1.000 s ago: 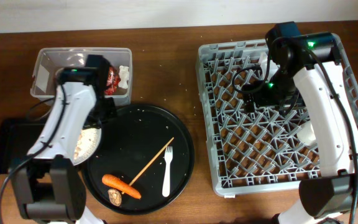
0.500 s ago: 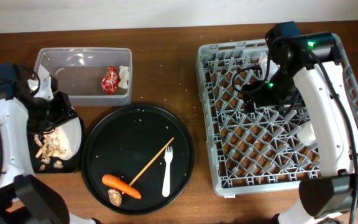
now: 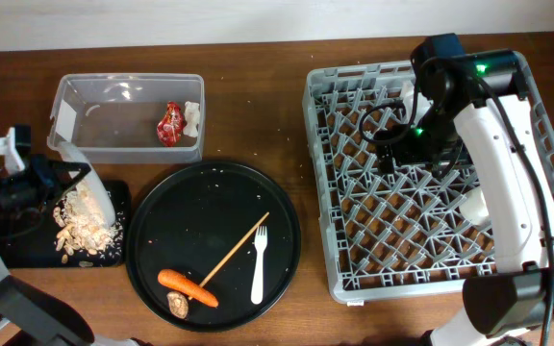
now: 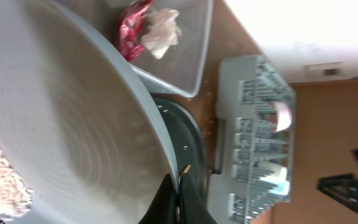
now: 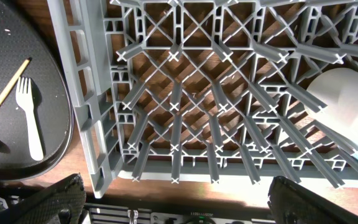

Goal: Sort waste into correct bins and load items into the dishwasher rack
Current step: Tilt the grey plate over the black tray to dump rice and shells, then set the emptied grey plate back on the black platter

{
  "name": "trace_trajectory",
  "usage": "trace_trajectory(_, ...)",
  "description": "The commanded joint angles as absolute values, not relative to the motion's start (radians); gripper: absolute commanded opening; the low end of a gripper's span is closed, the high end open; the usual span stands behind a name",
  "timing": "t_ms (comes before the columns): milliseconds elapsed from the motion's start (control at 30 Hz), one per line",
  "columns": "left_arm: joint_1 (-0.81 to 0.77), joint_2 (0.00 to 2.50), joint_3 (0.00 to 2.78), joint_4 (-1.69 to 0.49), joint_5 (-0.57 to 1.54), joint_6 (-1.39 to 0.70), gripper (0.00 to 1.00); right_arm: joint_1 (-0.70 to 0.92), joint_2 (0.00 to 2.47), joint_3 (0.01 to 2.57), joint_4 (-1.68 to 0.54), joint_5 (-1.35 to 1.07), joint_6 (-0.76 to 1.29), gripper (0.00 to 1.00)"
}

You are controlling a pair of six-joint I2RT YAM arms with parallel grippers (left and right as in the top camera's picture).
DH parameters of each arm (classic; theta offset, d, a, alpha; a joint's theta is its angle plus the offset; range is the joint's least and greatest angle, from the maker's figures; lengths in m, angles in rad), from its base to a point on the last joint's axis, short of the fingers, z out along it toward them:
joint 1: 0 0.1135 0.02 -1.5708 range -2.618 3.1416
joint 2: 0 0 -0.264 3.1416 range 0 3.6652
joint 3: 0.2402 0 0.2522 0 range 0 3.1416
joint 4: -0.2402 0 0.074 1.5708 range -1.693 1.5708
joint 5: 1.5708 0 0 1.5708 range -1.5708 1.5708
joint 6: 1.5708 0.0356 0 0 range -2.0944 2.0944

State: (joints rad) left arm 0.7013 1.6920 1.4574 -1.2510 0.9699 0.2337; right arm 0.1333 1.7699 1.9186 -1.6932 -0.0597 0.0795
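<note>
White round plate (image 4: 73, 124), apparently clamped in left pincer (image 4: 178, 200), sheds beige crumbly scraps (image 3: 80, 231) over shallow black tray (image 3: 25, 256); steeper tilt should clear it.

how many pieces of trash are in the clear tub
2: a red wrapper and a white paper wad, side by side at the clear tub's right end. None seems hidden.

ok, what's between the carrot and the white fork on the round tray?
The thin wooden stick, lying diagonally on the round black tray: lower end by the carrot, white fork on its other side. Overhead view shows it.
</note>
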Motion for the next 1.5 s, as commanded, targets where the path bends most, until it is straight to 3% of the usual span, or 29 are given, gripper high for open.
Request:
trace_trajectory(0,0.755,1.666,1.406,-1.266,1.171,0.351,0.00,0.131,1.746,1.923,-1.699,-0.047,0.086,0.97)
trace_trajectory(167,0.837,1.666,1.313,-1.270,1.367,0.460,0.00,0.131,1.746,1.923,-1.699,-0.047,0.086,0.97)
trace_trajectory(567,0.796,1.662,1.305,-1.319,1.338,0.463,0.00,0.131,1.746,1.923,-1.699,-0.048,0.087,0.97)
trace_trajectory(833,0.105,1.582,1.305,-1.319,0.838,0.438,0.01,0.131,1.746,1.923,-1.699,-0.048,0.086,0.97)
trace_trajectory(1000,-0.315,1.613,1.304,-1.138,0.262,0.060,0.01,0.131,1.746,1.922,-1.699,-0.058,0.087,0.97)
trace_trajectory(1233,-0.562,1.768,1.304,-1.043,0.212,-0.057,0.02,0.131,1.746,1.922,-1.699,-0.078,0.086,0.97)
trace_trajectory(1267,-0.580,1.774,1.304,-1.043,0.212,-0.056,0.15,0.131,1.746,1.922,-1.699,-0.078,0.086,0.97)
trace_trajectory(1367,-0.585,1.773,1.311,-1.050,0.211,-0.056,0.36,0.131,1.746,1.921,-1.699,-0.078,0.086,0.98)
trace_trajectory(1467,-0.542,1.748,1.383,-1.144,0.149,-0.057,0.40,0.131,1.746,1.903,-1.699,-0.078,0.086,0.98)
